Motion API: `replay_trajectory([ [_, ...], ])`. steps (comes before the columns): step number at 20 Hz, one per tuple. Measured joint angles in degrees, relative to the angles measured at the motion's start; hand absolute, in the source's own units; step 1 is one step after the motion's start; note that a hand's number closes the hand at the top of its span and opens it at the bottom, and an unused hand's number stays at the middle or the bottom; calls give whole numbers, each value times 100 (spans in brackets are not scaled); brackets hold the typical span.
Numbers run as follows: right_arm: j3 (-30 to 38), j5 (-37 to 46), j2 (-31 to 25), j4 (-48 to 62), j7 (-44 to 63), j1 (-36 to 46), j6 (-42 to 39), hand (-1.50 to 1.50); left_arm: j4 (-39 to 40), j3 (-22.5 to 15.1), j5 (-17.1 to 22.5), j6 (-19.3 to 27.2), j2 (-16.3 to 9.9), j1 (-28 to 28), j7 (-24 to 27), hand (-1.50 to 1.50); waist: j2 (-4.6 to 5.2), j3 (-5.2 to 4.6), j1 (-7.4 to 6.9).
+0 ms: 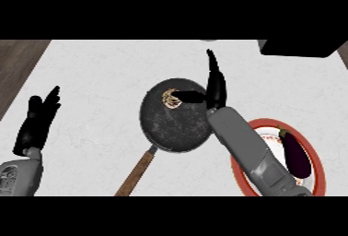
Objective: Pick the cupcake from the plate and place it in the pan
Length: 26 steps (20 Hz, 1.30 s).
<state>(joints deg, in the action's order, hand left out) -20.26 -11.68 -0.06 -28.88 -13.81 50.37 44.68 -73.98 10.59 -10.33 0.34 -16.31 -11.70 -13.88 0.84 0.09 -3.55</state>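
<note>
The cupcake [168, 99], pale with brown swirls, lies inside the black pan [173, 124] near its far rim. My right hand [215, 90] is over the pan's far right edge, fingers straight and pointing away from me. Its thumb [189, 97] reaches left and touches the cupcake or nearly does. No fingers curl round the cupcake. The red-rimmed white plate [314, 152] sits at the right, partly hidden under my right forearm. My left hand [37, 122] rests open at the left, fingers up, well away from the pan.
A dark purple eggplant [296, 154] lies on the plate. The pan's wooden handle [138, 173] runs toward the lower left. A black block [302, 47] sits at the counter's far right corner. The counter's left edge borders dark wood [17, 69].
</note>
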Motion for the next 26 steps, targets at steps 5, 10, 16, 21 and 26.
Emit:
replay_trajectory([
  [5, 223, -93, -376, -581, -155, -613, -185, -150, -93, 152, 36, 56, -36, 320, 78, 0, -77, -6, 273],
  [10, 320, -189, -1158, -1688, -71, -1490, -725, -150, -200, 238, 76, 36, -77, 487, 16, 0, -115, -10, 409],
  [16, 526, -431, -2286, -3080, 200, -2614, -1652, -150, -253, 329, 149, -46, -136, 580, 40, 0, -120, -13, 445],
  [21, 906, -630, -3084, -3991, 343, -3451, -2354, -150, -220, 288, 77, -8, -77, 569, 106, 0, -108, -12, 433],
  [26, 1437, -857, -3593, -4382, 50, -4217, -3126, -150, -447, 328, 166, -133, -129, 575, -109, 0, -101, -10, 405],
])
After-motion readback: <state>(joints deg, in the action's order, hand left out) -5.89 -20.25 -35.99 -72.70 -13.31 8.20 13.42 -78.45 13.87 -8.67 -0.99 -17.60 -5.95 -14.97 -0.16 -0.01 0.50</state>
